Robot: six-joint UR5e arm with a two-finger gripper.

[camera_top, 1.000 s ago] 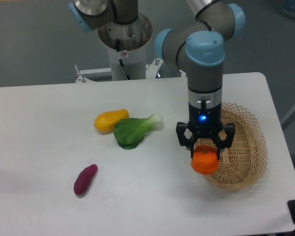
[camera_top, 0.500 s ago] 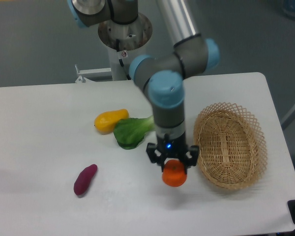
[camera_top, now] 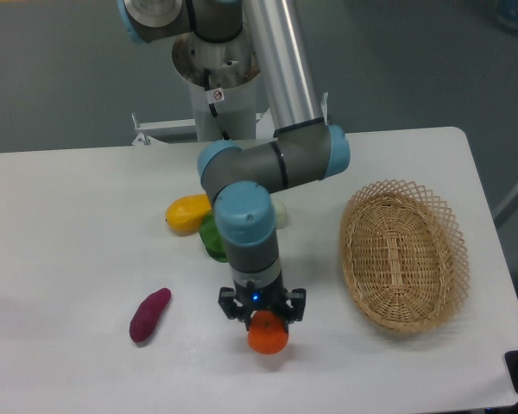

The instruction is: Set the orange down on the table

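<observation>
From the fixed camera, the arm reaches down from its base at the top of the frame, bends at a blue-capped elbow, and points its wrist straight down over the front-centre of the worktop [camera_top: 69, 224]. The end effector [camera_top: 262, 317] has its two dark fingers closed around the upper part of the orange [camera_top: 268, 334], which sits between them low over the white surface; whether the fruit touches the worktop cannot be told from this angle.

The wicker basket [camera_top: 405, 256] lies well apart to the right. A purple sweet potato [camera_top: 149, 315] lies to the left of the orange. Behind the arm, a yellow pear-shaped fruit [camera_top: 186, 213] is partly visible, and a green leafy vegetable [camera_top: 211, 239] is mostly hidden by the wrist, showing only a sliver. The fingertips themselves are hard to make out against the orange.
</observation>
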